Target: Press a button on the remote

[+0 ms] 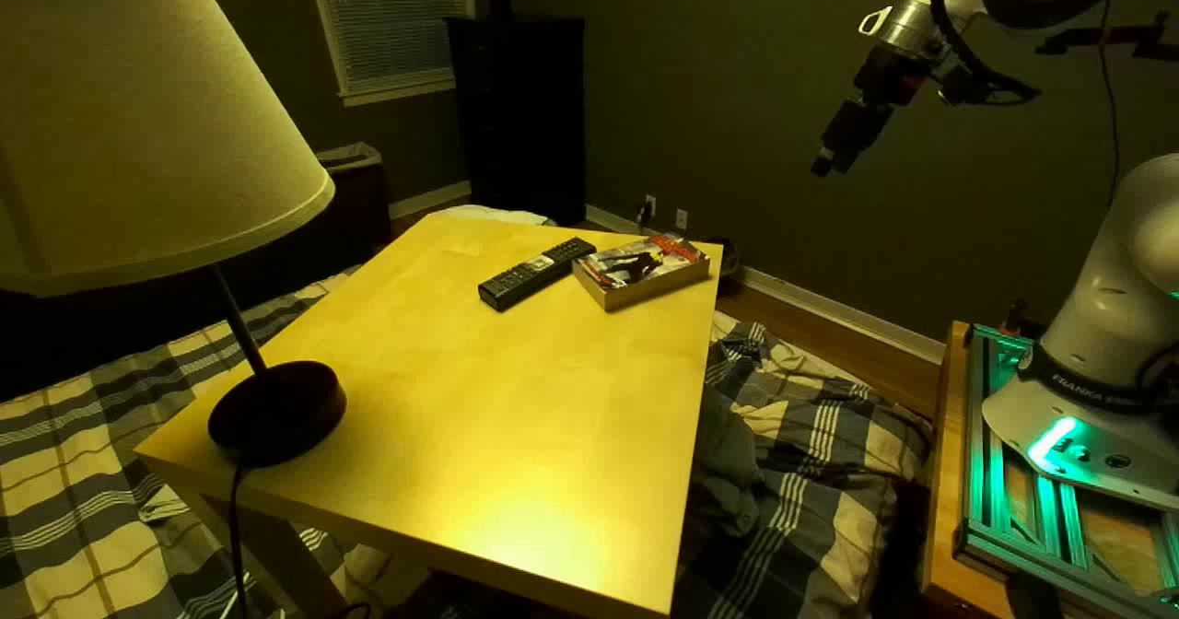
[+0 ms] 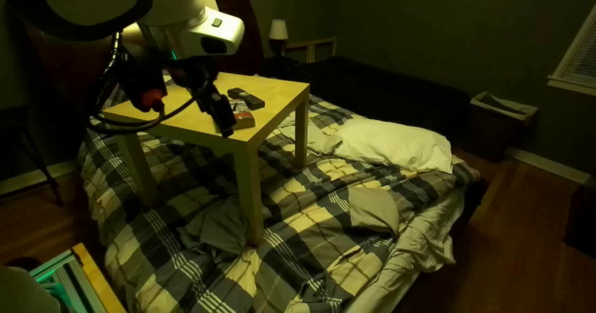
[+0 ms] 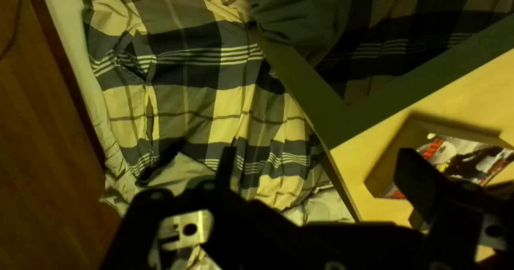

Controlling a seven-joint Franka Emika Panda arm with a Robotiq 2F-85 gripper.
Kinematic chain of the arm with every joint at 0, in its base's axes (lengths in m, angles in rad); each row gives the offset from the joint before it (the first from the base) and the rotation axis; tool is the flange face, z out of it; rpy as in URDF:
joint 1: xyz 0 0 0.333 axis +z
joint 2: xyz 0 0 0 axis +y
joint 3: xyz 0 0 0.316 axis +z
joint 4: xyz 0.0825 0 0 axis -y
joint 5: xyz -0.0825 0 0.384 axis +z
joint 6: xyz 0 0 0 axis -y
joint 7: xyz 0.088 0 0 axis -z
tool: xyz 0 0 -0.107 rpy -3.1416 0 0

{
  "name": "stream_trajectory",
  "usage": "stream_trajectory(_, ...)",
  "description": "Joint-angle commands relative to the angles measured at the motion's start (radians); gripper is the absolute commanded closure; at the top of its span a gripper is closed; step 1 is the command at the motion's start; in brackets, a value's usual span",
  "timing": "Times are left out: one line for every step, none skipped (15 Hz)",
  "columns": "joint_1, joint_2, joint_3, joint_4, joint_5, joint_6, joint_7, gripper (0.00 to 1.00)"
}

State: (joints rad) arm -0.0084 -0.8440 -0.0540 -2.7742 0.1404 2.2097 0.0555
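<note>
- While the gripper (image 3: 318,153) hangs well apart from the remote (image 1: 537,274), its fingers (image 3: 417,177) stand spread, holding nothing.
- Remote: lies flat on the table (image 1: 516,398), just beside a picture-topped block (image 1: 642,267).
- Hazard: a low approach might clip that block, owing to its closeness.
- Hazard: spread fingertips could straddle the narrow remote or strike several buttons (image 1: 572,251).
- Hazard: a slanted press may skid it along the smooth-looking table.
</note>
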Motion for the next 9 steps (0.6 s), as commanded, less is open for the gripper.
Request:
stream_trajectory(-0.005,0.001,0.005,-0.02,0.004,-0.009,-0.004,0.0)
stream_trajectory(-0.005,0.003,0.005,-0.043,0.004,-0.011,-0.004,0.0)
stream_trajectory(-0.005,0.009,0.005,-0.054,0.004,-0.011,-0.004,0.0)
stream_trajectory(-0.005,0.014,0.005,-0.055,0.004,-0.011,-0.004,0.0)
stream_trajectory(-0.005,0.018,0.005,-0.053,0.004,-0.011,-0.004,0.0)
stream_trajectory(-0.005,0.019,0.005,-0.052,0.004,-0.011,-0.004,0.0)
stream_trajectory(-0.005,0.02,0.005,-0.052,0.004,-0.011,-0.004,0.0)
stream_trajectory(-0.005,0.02,0.005,-0.052,0.004,-0.011,-0.004,0.0)
stream_trajectory(-0.005,0.02,0.005,-0.051,0.004,-0.011,-0.004,0.0)
